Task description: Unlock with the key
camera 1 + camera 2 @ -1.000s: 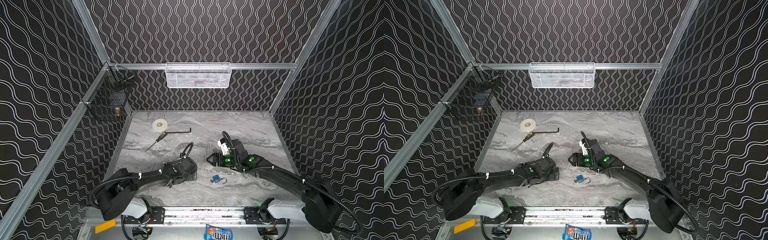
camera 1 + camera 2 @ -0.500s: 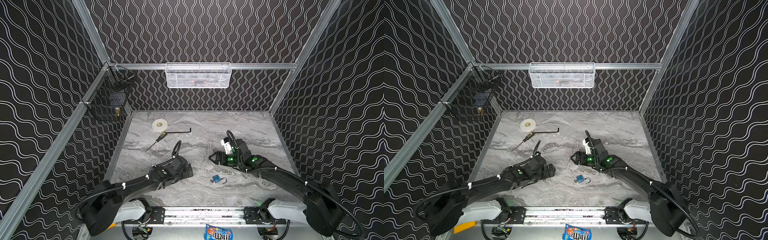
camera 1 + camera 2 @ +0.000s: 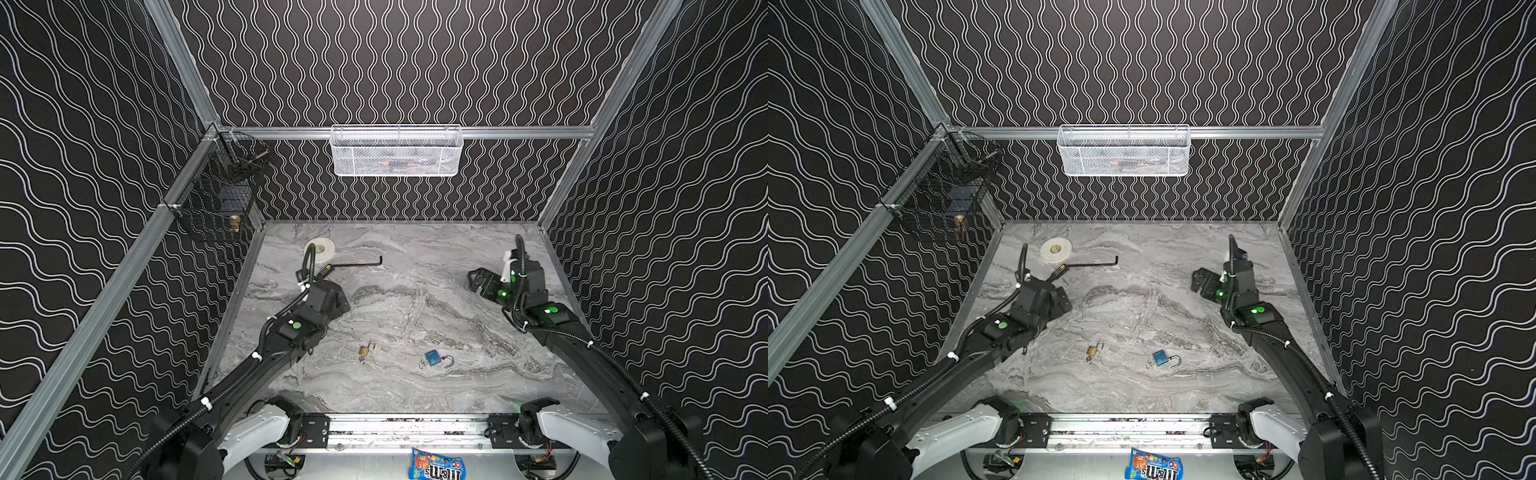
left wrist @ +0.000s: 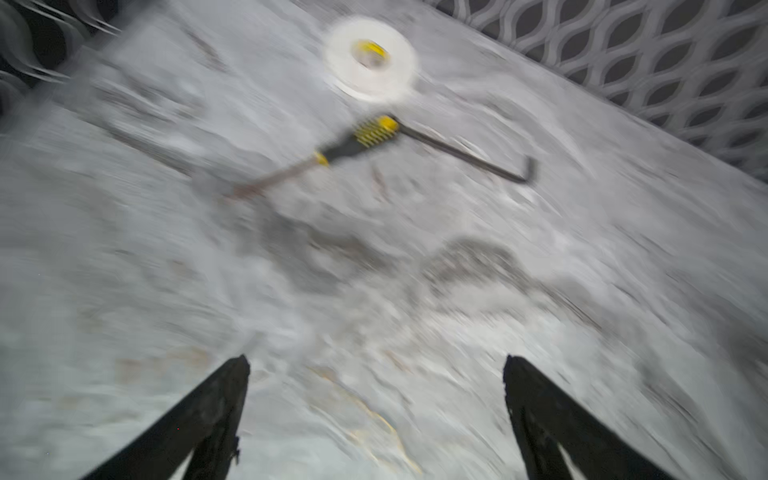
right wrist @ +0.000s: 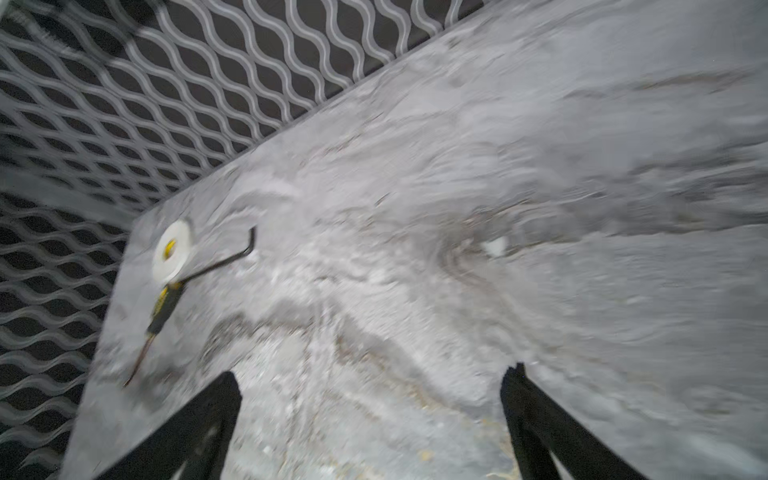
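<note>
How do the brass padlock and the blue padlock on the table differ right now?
Colour: the brass padlock is golden, while the blue padlock has a blue body.
Size: the blue padlock looks somewhat larger than the brass padlock.
Shackle: the blue padlock's is swung open, while the brass padlock's is too small to judge.
Both lie loose on the marble table near its front, apart from each other.

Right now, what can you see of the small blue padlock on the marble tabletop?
The small blue padlock lies flat near the front of the grey marble tabletop, shown in both top views. Squarish blue body, its silver shackle swung open; a small metal ring, perhaps the key, sits at its other end. Only the table touches it.
</note>
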